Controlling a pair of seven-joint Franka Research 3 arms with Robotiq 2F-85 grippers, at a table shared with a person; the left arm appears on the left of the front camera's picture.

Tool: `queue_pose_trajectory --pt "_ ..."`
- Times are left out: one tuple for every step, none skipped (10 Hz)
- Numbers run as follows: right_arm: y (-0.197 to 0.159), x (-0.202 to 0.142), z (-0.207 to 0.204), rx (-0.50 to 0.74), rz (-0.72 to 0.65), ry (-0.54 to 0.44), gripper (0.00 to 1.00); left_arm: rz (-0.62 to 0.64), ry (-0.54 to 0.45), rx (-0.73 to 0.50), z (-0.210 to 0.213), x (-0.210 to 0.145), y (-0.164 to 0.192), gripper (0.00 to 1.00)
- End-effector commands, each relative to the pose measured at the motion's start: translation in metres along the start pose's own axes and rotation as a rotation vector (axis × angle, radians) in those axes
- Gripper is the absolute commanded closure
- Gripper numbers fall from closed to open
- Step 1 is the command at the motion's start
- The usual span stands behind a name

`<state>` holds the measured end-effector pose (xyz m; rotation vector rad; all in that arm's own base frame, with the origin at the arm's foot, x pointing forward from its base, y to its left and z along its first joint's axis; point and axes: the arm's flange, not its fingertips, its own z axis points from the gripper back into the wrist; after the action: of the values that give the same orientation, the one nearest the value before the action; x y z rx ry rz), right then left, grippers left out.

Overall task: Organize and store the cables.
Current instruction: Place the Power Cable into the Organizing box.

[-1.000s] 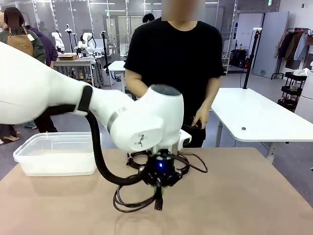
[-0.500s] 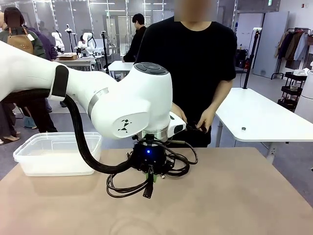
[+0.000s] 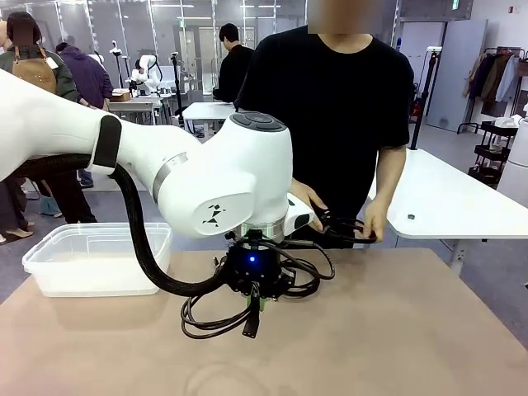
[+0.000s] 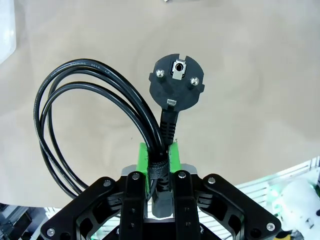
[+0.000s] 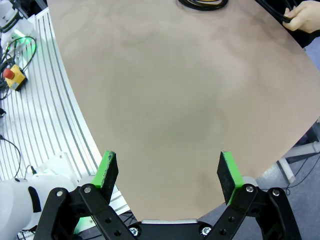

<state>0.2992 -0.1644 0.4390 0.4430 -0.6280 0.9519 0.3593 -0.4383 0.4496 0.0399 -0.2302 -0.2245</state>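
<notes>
The left tool [image 3: 252,307] is clamping its green pads [image 4: 144,156] on a coiled black power cable [image 4: 75,100], gripping the bundle where a black strap [image 4: 158,168] is binding the loops together. In the left wrist view the cable's round 2-pin plug [image 4: 177,80] is sticking out past the fingertips, facing the camera, while the loops are fanning out to one side. From the front, the coil is hanging beneath the tool and seems to be clear of the tan tabletop [image 3: 412,330].

Just behind the left tool, more coiled cables [image 3: 312,279] are lying on the tabletop. At the far edge, the person is holding another black cable coil [image 3: 351,233] between 2 hands, one hand [image 3: 309,200] near the robot's wrist and the other hand [image 3: 375,221] at the coil's opposite end.

A clear plastic bin [image 3: 95,260] is sitting on the tabletop on the robot's left side, well apart from the held cable.

The right tool [image 5: 170,172] is hovering over a bare stretch of tabletop with its jaws spread wide and nothing between them.
</notes>
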Motion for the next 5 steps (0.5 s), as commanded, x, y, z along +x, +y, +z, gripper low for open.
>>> queue_pose_trajectory --pt "0.0 0.0 0.001 0.003 0.005 -0.01 0.0 -0.06 -0.009 0.035 0.007 -0.001 0.003 0.82" --pt "0.0 0.0 0.001 0.003 0.005 -0.01 0.0 -0.106 -0.035 0.079 0.016 0.003 0.018 0.82" --pt "0.0 0.0 0.001 0.003 0.005 -0.01 0.0 -0.133 -0.054 0.103 0.031 0.01 0.043 0.82" --pt "0.0 0.0 0.001 0.003 0.005 -0.01 0.0 -0.174 -0.04 0.121 0.04 0.014 0.067 0.82" --pt "0.0 0.0 0.001 0.003 0.005 -0.01 0.0 -0.157 -0.053 0.143 0.047 0.018 0.091 0.82"
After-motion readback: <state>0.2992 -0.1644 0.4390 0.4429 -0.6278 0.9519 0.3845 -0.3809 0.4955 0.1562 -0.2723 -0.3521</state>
